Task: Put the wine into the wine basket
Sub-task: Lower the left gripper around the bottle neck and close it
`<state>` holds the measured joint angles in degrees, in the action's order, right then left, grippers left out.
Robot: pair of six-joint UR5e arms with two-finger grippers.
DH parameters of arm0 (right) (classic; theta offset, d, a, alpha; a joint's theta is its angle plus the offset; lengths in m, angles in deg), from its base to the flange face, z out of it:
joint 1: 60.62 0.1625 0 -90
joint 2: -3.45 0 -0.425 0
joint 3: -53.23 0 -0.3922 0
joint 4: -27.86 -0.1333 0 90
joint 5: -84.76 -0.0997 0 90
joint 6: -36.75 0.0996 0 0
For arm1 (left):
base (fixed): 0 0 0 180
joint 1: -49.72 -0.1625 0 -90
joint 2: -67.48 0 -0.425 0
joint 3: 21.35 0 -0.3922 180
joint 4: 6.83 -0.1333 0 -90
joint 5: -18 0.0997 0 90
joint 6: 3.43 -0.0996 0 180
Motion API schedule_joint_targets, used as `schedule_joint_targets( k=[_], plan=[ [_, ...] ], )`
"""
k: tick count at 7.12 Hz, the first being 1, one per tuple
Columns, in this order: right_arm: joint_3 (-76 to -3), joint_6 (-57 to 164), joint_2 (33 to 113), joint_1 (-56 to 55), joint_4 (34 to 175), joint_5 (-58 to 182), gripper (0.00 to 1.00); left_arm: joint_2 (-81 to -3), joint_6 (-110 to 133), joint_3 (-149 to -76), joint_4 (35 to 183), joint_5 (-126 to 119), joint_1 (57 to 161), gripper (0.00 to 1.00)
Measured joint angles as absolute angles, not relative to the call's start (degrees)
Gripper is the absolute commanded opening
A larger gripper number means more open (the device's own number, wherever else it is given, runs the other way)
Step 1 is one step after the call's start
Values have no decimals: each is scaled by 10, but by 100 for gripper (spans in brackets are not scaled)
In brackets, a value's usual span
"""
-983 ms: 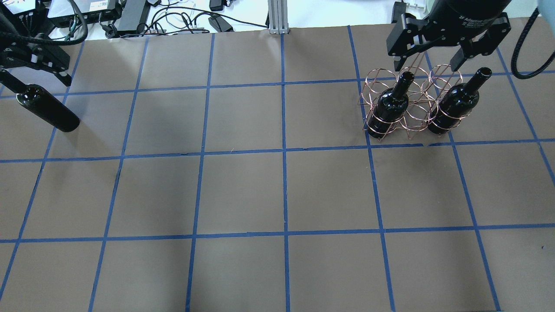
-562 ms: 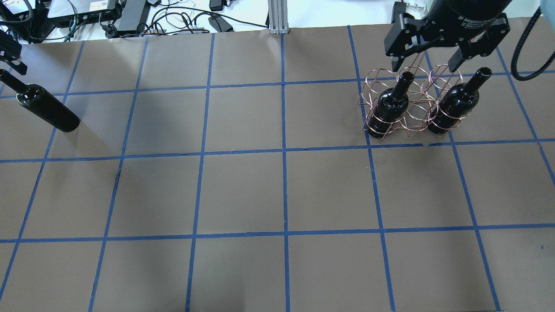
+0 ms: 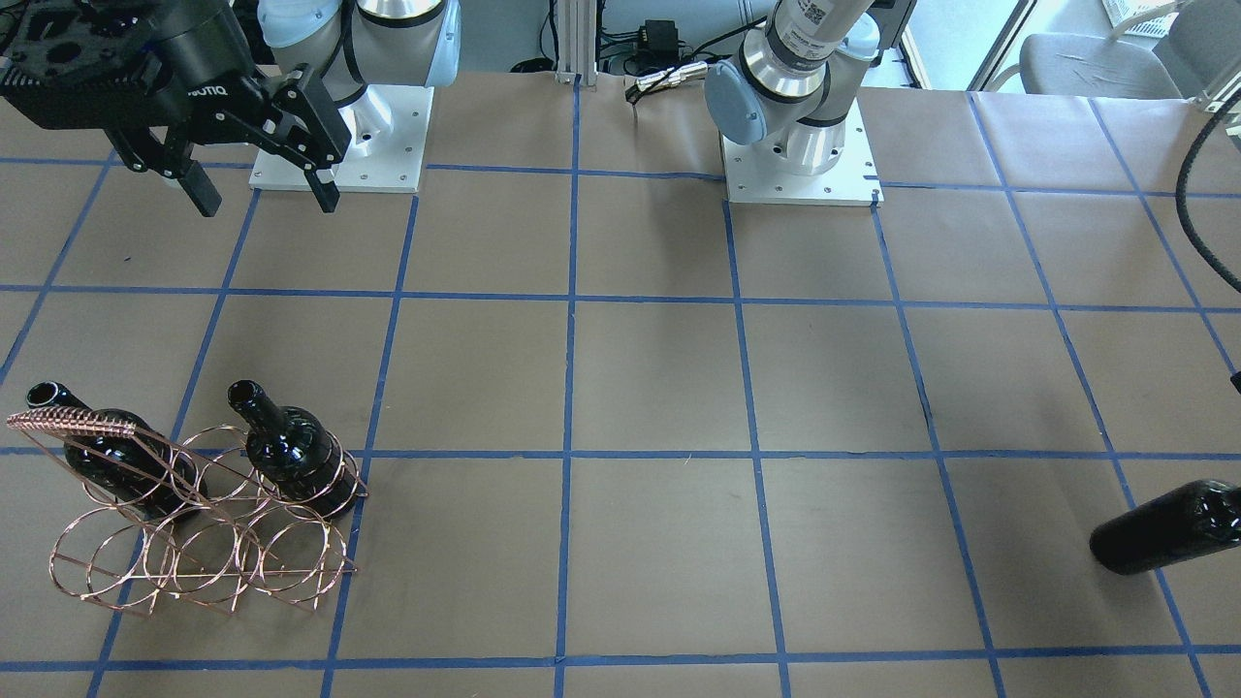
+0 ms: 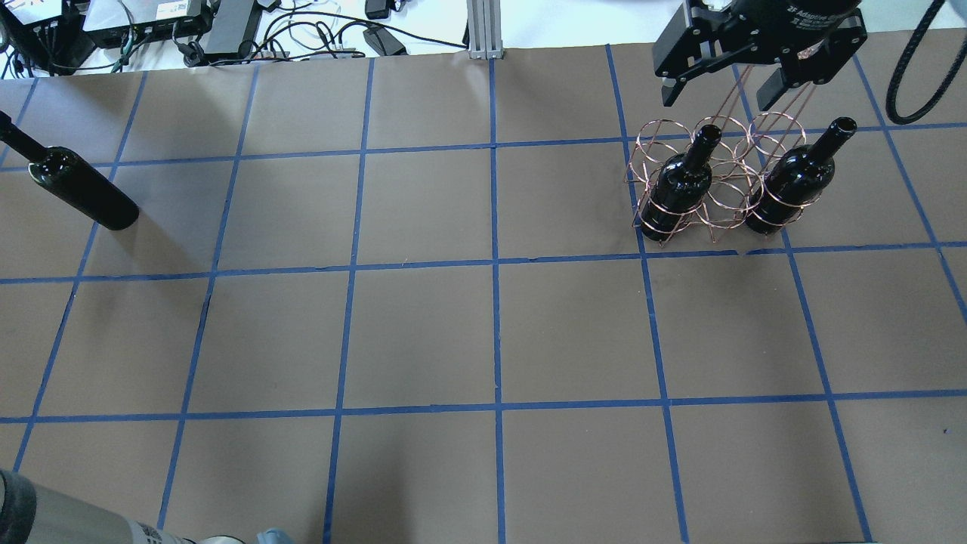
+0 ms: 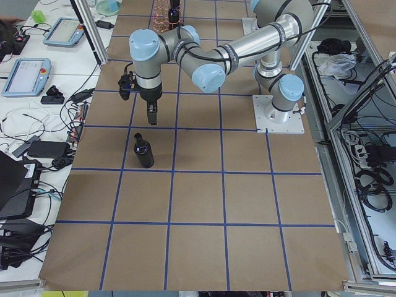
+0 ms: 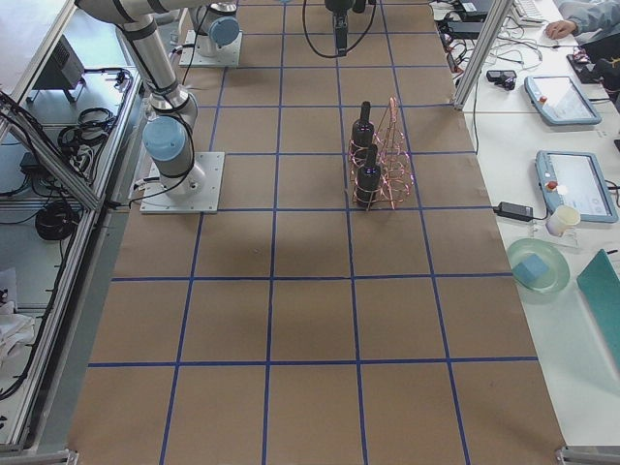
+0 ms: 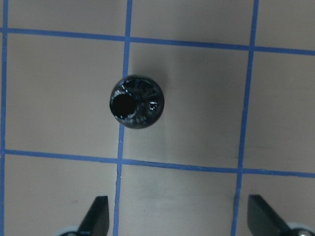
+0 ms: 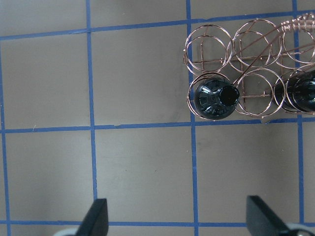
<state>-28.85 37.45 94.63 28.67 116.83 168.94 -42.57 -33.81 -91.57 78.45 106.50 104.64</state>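
Observation:
One black wine bottle stands upright alone at the table's far left, also seen in the front view and the left side view. My left gripper is open and hangs above it; its wrist view looks straight down on the bottle's mouth. The copper wire wine basket stands at the right and holds two black bottles in its outer rings. My right gripper is open and empty, above and behind the basket.
Brown paper with a blue tape grid covers the table. Cables and boxes and an aluminium post line the far edge. The arm bases stand at the robot side. Part of the left arm shows at the overhead view's bottom left.
My left gripper has moved over the lone bottle's neck and left the overhead view. My right gripper has barely moved. The bottles and the basket have not moved.

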Motion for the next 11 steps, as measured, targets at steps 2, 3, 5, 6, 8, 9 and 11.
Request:
schedule_joint_targets(
  k=[2,3,5,6,8,9,11],
  plan=[
    [-287,351,930,285,1163,1713,100,-470,-348,-900,745,1068,1046,100],
    [-286,348,927,285,1145,1727,100,-488,-352,-896,727,1070,1045,100],
    [-286,347,928,285,1100,1739,100,-510,-353,-895,705,1073,1045,99],
    [-286,346,930,285,1094,1739,100,-518,-353,-896,694,1072,1045,77],
    [-294,340,935,286,1092,1739,100,-526,-354,-899,688,1068,1045,72],
    [-305,340,931,287,1091,1740,100,-526,-354,-901,687,1067,1045,72],
    [-321,338,926,288,1112,1748,100,-527,-355,-903,687,1066,1045,59]
  ],
)
